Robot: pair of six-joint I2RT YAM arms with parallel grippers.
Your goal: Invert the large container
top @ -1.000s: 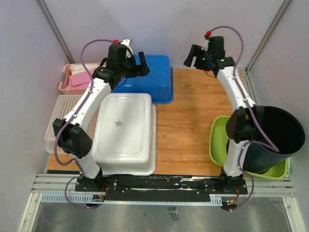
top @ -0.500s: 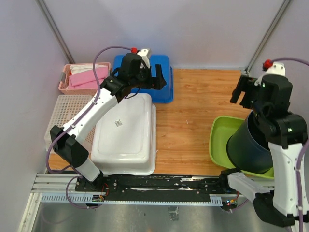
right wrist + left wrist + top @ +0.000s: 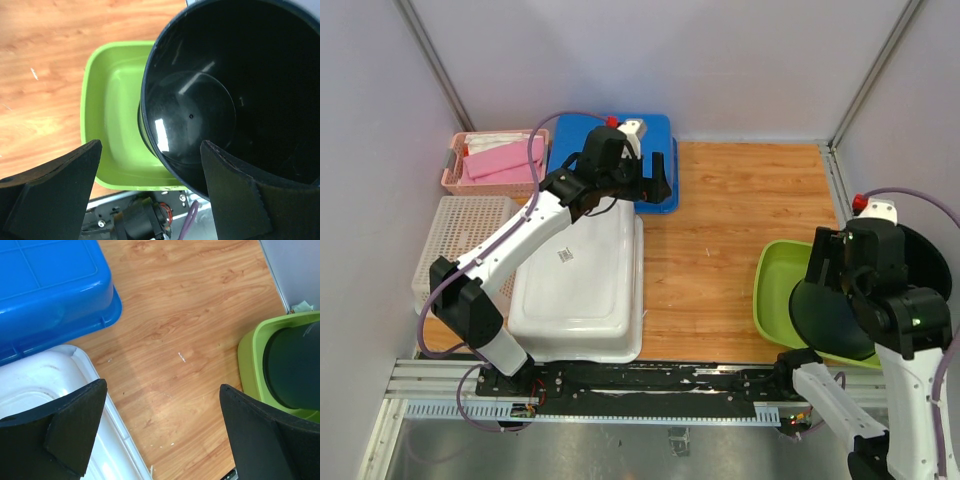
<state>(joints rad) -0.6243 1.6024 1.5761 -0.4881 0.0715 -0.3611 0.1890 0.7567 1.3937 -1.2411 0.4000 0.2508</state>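
Two open grippers, six containers, the large white one bottom-up at the left.

One large white container (image 3: 580, 270) lies on the left of the wooden table (image 3: 720, 230), its flat labelled face upward, near the left arm's base. The left gripper (image 3: 162, 390) hovers at the container's far right corner, beside the one blue bin (image 3: 50, 285), with its two fingers spread wide and nothing between them. The right gripper (image 3: 150, 145) is likewise wide apart and holds nothing, hanging above the one black bucket (image 3: 240, 75), which sits in the one green tub (image 3: 107, 100). One pink basket (image 3: 485, 160) and one white mesh basket (image 3: 450, 240) stand along the left edge.
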